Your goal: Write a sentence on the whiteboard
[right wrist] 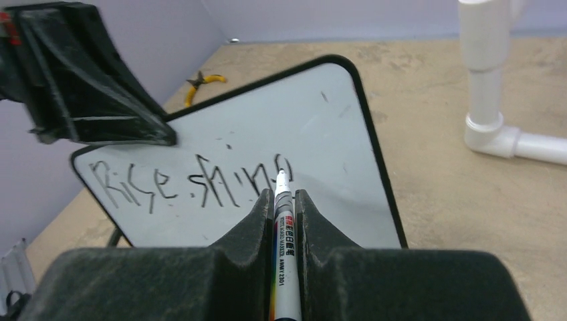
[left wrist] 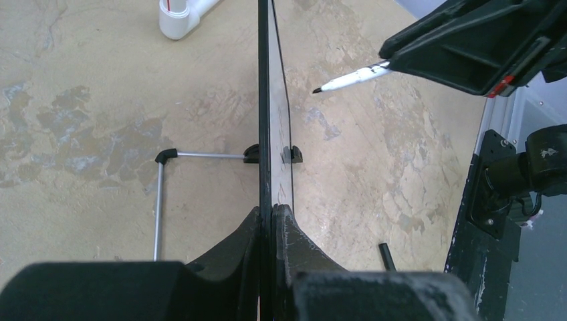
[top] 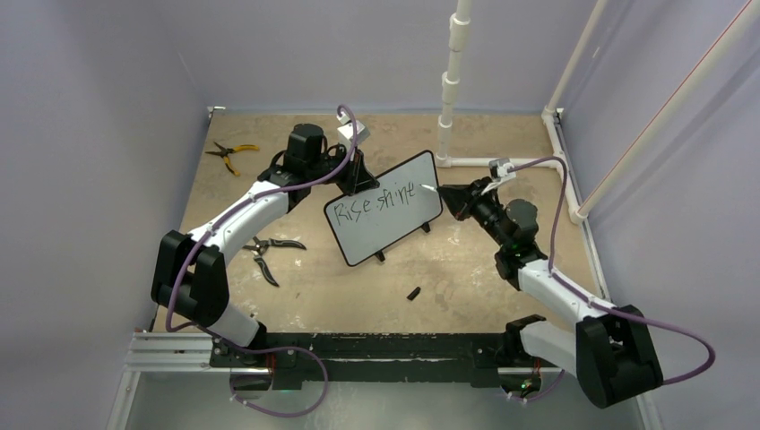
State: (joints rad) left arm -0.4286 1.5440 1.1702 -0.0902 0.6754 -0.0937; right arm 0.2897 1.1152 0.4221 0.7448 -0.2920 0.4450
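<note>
Top external: found whiteboard [top: 394,228] standing mid-worktop [top: 466,278], clamped at its upper edge in left pincer [top: 358,176]; read one line of sentence [top: 372,202], "Rise shine".
Left wrist: saw that pincer pressed tight on the board's edge; logged marker [left wrist: 348,79] tip just off the face.
Right wrist: found right pincer [right wrist: 284,195] pinching the marker, tip beside the final letter.
Judged writing begun; lower half blank, further words perhaps outstanding.

Mottled tan worktop [top: 466,278], pale worn patches. Yellow-handled pliers [top: 228,154] at far left. Black-handled pliers [top: 269,253] mid-left, handles spread. Small black cap [top: 414,293] near front centre. White pipe frame [top: 475,162] along far right. Whiteboard [top: 385,224] centre, on its feet.
</note>
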